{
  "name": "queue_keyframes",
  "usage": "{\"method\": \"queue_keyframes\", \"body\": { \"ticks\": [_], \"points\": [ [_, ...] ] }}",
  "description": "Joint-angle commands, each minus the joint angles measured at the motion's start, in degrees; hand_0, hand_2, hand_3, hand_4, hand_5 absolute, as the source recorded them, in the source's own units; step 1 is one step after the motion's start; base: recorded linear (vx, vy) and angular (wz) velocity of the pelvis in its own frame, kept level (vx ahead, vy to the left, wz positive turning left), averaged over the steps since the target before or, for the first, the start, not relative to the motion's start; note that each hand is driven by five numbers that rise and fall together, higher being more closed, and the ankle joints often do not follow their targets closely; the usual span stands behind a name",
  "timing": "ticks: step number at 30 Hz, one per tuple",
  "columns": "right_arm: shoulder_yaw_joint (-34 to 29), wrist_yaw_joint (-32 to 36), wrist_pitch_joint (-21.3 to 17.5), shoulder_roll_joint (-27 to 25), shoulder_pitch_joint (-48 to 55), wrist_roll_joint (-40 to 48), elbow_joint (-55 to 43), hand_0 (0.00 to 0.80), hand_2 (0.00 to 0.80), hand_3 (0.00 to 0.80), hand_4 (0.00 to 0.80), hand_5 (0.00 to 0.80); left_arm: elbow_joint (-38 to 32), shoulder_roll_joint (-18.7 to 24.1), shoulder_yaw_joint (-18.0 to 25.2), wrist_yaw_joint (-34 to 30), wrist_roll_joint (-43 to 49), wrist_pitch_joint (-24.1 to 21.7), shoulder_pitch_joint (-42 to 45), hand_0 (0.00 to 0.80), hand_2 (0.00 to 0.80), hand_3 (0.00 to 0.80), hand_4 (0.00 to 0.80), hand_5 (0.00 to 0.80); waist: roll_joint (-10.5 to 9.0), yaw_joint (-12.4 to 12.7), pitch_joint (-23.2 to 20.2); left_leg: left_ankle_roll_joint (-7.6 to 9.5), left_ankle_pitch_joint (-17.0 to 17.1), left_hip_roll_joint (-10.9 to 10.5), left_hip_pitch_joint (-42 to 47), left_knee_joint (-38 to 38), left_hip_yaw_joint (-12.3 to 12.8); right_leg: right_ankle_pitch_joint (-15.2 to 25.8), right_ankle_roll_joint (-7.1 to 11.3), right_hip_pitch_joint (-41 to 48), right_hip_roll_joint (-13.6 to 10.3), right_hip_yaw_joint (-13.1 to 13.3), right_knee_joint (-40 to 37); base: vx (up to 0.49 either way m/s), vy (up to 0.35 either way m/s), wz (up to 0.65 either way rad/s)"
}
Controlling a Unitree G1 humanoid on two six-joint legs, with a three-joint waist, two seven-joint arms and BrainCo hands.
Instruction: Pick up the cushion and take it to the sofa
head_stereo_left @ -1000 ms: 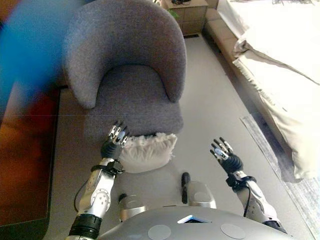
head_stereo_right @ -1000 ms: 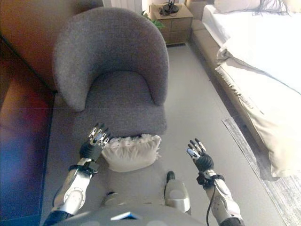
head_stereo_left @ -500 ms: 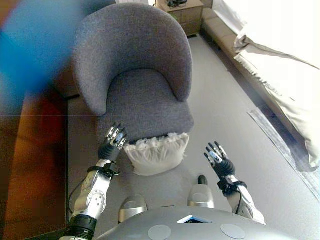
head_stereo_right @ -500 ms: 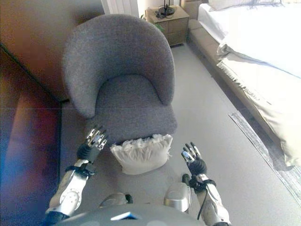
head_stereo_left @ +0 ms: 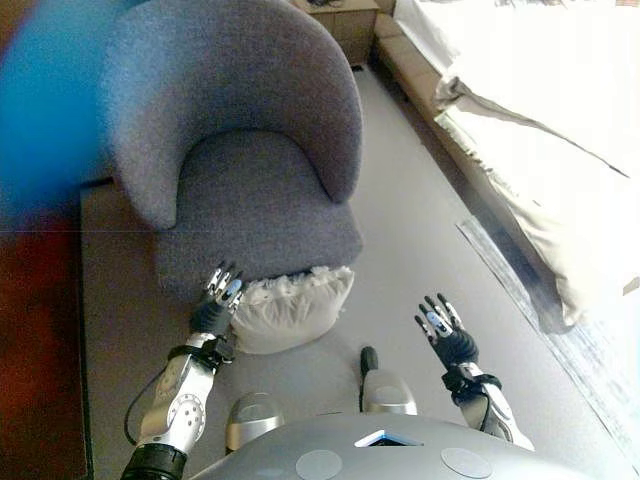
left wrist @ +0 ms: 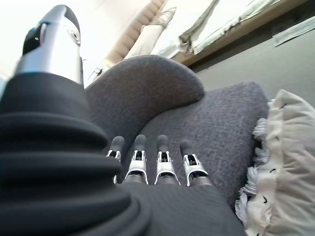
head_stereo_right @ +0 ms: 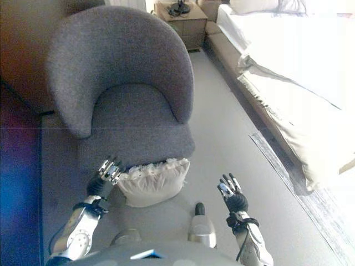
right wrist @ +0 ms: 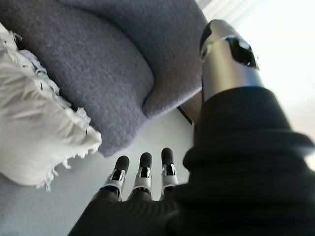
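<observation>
While the left hand (head_stereo_left: 220, 300) hangs with fingers straight and empty just beside the left edge of the white frilled fabric cushion (head_stereo_left: 288, 308), the right hand (head_stereo_left: 447, 335) is spread wide over bare grey floor (head_stereo_left: 420, 250), well apart from it. That cushion sits on the floor, leaning against the front of the grey rounded upholstered armchair (head_stereo_left: 250, 170), with a white-covered bed (head_stereo_left: 540, 130) off to the right.

Grey floor (head_stereo_left: 420, 250) bears armchair (head_stereo_left: 240, 150) and frilled cushion (head_stereo_left: 290, 310)
</observation>
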Motion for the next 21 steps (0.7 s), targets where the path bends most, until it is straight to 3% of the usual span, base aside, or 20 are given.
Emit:
{"method": "queue_keyframes", "body": {
  "ticks": [1, 5, 7, 9, 10, 11, 13, 14, 17, 21],
  "points": [
    [1.51, 0.06, -1.63, -2.19, -3.26, 0.61, -4.93, 0.000, 0.000, 0.000, 0.000, 0.000, -4.57, 0.52, 0.54, 0.48, 1.36, -3.66, -0.68, 0.000, 0.000, 0.000, 0.000, 0.000, -0.44, 0.12, -0.56, 7.39, -3.39, -4.34, 3.16, -0.33, -0.03, 1.34, 0.35, -5.09, 2.93, -1.51, 2.69, 0.272, -0.227, 0.14],
    [1.93, -0.81, -0.56, -4.07, -5.28, 1.97, -5.21, 0.000, 0.000, 0.000, 0.000, 0.000, -5.14, 0.27, 0.45, 1.60, 2.06, -3.72, -1.67, 0.000, 0.000, 0.000, 0.000, 0.000, -0.07, 0.22, -1.25, 5.06, 1.14, -0.30, 4.13, 1.24, 0.85, -1.90, -2.45, -3.45, 4.90, -2.69, 4.03, 0.206, -0.201, 0.12],
    [1.67, 0.07, -0.64, -4.74, -5.39, 1.11, -4.77, 0.000, 0.000, 0.000, 0.000, 0.000, -5.67, -0.28, 0.93, 2.44, 1.06, -3.67, -1.46, 0.000, 0.000, 0.000, 0.000, 0.000, 0.06, 0.41, -1.64, 4.29, 2.65, 0.82, 3.74, 3.46, 0.53, -3.30, -3.83, -2.80, 5.54, -3.69, 4.57, 0.139, -0.198, 0.02],
    [1.58, 0.68, -0.31, -5.15, -5.16, 0.82, -4.96, 0.000, 0.000, 0.000, 0.000, 0.000, -5.60, -0.70, 1.34, 2.67, 0.75, -4.32, -0.83, 0.000, 0.000, 0.000, 0.000, 0.000, 0.43, 0.44, -2.06, 2.97, 6.75, 2.10, 2.66, 7.71, -0.67, -4.70, -5.74, -2.11, 6.91, -4.19, 4.84, 0.111, -0.226, -0.01],
    [1.40, 1.11, -0.09, -5.58, -4.74, 0.80, -5.28, 0.000, 0.000, 0.000, 0.000, 0.000, -5.79, -1.13, 1.37, 2.92, 0.94, -4.70, -0.50, 0.000, 0.000, 0.000, 0.000, 0.000, 0.26, 0.81, -1.95, 2.76, 10.04, 2.04, -0.48, 13.69, -2.30, -5.30, -7.06, -1.12, 7.58, -4.08, 4.71, 0.092, -0.269, -0.06],
    [1.26, 1.32, -0.15, -5.91, -4.54, 0.60, -5.29, 0.000, 0.000, 0.000, 0.000, 0.000, -5.83, -1.47, 1.50, 2.83, 0.94, -4.65, -0.33, 0.000, 0.000, 0.000, 0.000, 0.000, -0.19, 1.15, -1.68, 3.50, 10.22, 0.97, -3.46, 19.67, -2.84, -5.74, -7.89, -0.53, 7.66, -3.92, 4.77, 0.082, -0.276, -0.02],
    [0.85, 1.09, -0.70, -6.21, -4.18, -0.05, -4.85, 0.000, 0.000, 0.000, 0.000, 0.000, -5.90, -1.92, 1.48, 2.18, 0.43, -3.78, -0.15, 0.000, 0.000, 0.000, 0.000, 0.000, -0.28, 1.96, -0.34, 3.90, 12.57, 1.00, -10.38, 27.78, -1.88, -6.55, -9.46, 0.97, 8.28, -4.16, 5.44, 0.072, -0.227, -0.03],
    [0.59, 1.38, -0.86, -6.48, -4.21, 0.34, -4.65, 0.000, 0.000, 0.000, 0.000, 0.000, -5.96, -2.04, 1.48, 1.71, 0.29, -3.42, -0.08, 0.000, 0.000, 0.000, 0.000, 0.000, -0.08, 2.47, 0.47, 4.03, 13.20, 1.20, -12.59, 28.15, -1.45, -7.01, -9.67, 1.87, 8.52, -4.47, 5.74, 0.098, -0.161, 0.01],
    [0.98, 2.36, -1.62, -6.62, -4.54, 0.56, -4.62, 0.000, 0.000, 0.000, 0.000, 0.000, -5.35, -2.15, 1.07, 0.96, 0.05, -4.70, 0.82, 0.000, 0.000, 0.000, 0.000, 0.000, 1.76, 3.65, 2.38, 2.62, 17.39, 3.94, -11.08, 14.66, -0.02, -8.82, -9.18, 4.16, 9.63, -5.28, 6.36, 0.146, -0.034, 0.21],
    [1.55, 1.88, -1.71, -7.64, -4.29, 2.05, -6.08, 0.000, 0.000, 0.000, 0.000, 0.000, -4.90, -2.10, 0.62, 0.76, -0.09, -5.00, 0.50, 0.000, 0.000, 0.000, 0.000, 0.000, 4.25, 5.26, 2.61, -0.21, 23.90, 6.87, -9.65, -4.61, -3.92, -10.44, -8.15, 6.68, 10.26, -5.09, 5.46, 0.188, 0.094, 0.11]
  ]
}}
